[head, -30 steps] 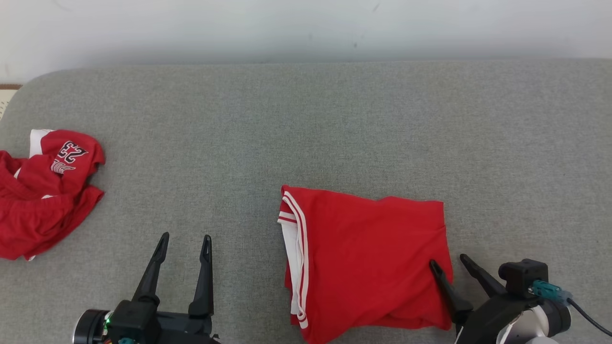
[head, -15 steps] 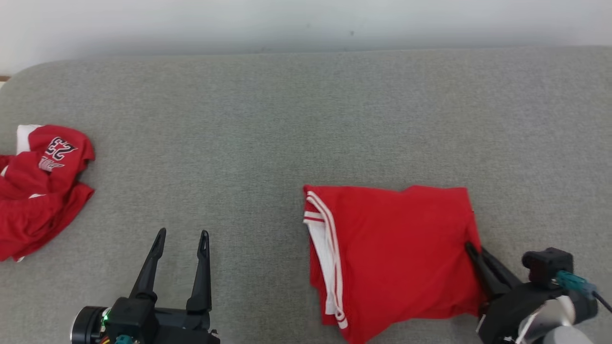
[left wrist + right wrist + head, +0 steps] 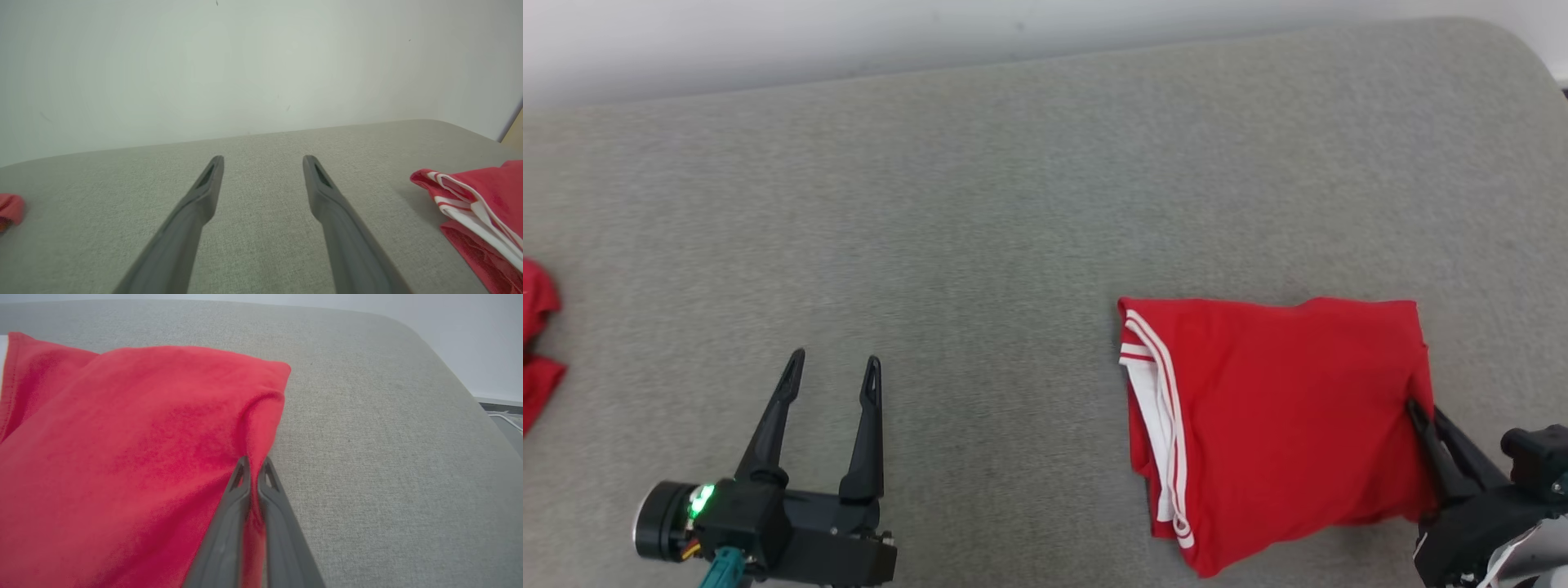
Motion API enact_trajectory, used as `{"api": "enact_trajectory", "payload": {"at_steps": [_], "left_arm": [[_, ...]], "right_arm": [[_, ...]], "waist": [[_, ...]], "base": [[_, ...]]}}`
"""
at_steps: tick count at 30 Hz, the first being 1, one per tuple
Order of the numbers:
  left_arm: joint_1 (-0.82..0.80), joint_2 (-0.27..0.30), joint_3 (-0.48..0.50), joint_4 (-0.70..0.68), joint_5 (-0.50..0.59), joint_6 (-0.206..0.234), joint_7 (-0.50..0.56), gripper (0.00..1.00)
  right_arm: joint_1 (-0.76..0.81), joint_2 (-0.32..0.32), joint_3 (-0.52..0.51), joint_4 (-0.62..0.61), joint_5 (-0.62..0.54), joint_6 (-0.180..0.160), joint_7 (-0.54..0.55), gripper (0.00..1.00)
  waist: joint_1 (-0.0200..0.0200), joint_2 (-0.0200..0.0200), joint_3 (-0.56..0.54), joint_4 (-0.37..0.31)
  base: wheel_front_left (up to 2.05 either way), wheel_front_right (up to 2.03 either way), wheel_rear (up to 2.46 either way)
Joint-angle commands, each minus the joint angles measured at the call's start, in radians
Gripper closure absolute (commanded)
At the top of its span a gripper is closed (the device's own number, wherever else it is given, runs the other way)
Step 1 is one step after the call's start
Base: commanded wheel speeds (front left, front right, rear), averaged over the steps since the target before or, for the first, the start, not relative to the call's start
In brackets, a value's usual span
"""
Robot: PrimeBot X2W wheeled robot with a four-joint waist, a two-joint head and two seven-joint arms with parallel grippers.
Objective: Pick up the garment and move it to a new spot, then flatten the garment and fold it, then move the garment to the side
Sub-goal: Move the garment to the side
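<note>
Red garment [image 3: 1282, 425], folded into a rough rectangle, lies flat on the grey fabric bench [image 3: 1013, 204]. Its white-striped edge [image 3: 1168, 425] is on the side away from the right tool [image 3: 1423, 408] and faces the left tool [image 3: 835, 359]. The right tool has both fingers pressed together, pinching a fold at the garment's nearest edge. Its wrist view shows red cloth caught between the tips. The left tool sits well apart from the garment, fingers spread wide over bare bench. A second red cloth [image 3: 535, 359] lies on the left tool's outer side, well apart from it. A pale wall [image 3: 245, 61] stands ahead of the left tool, beyond the bench's far edge.
</note>
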Motion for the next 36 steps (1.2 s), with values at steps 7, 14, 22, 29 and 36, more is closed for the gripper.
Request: {"api": "enact_trajectory", "payload": {"at_steps": [7, 14, 22, 29, 36], "left_arm": [[-0.064, 0.021, -0.010, -0.021, 0.029, -0.008, 0.021, 0.00], [-0.109, 0.037, -0.029, -0.041, 0.048, -0.019, 0.052, 0.00], [-0.138, 0.061, -0.040, -0.055, 0.064, -0.027, 0.088, 0.00], [-0.160, 0.062, -0.059, -0.065, 0.075, -0.033, 0.102, 0.00], [-0.174, 0.058, -0.067, -0.062, 0.073, -0.029, 0.101, 0.00]], "right_arm": [[-0.143, 0.024, -0.025, 0.067, 0.027, -0.001, -0.083, 1.00], [-0.340, -0.022, -0.058, 0.261, 0.057, -0.001, -0.180, 1.00], [-0.547, -0.086, -0.125, 0.523, 0.120, -0.001, -0.249, 1.00], [-0.656, -0.110, -0.119, 0.688, 0.153, -0.001, -0.263, 1.00], [-0.707, -0.110, -0.121, 0.719, 0.130, -0.001, -0.263, 0.00]], "waist": [[0.0000, 0.0000, 0.096, -0.127], [0.0000, 0.0000, 0.139, -0.161], [0.0000, 0.0000, 0.177, -0.175], [0.0000, 0.0000, 0.201, -0.163], [0.0000, 0.0000, 0.204, -0.154]], "base": [[0.00, 0.00, 0.00], [0.00, 0.00, 0.00], [0.00, 0.00, 0.00], [0.00, 0.00, 0.00], [0.00, 0.00, 0.00]]}}
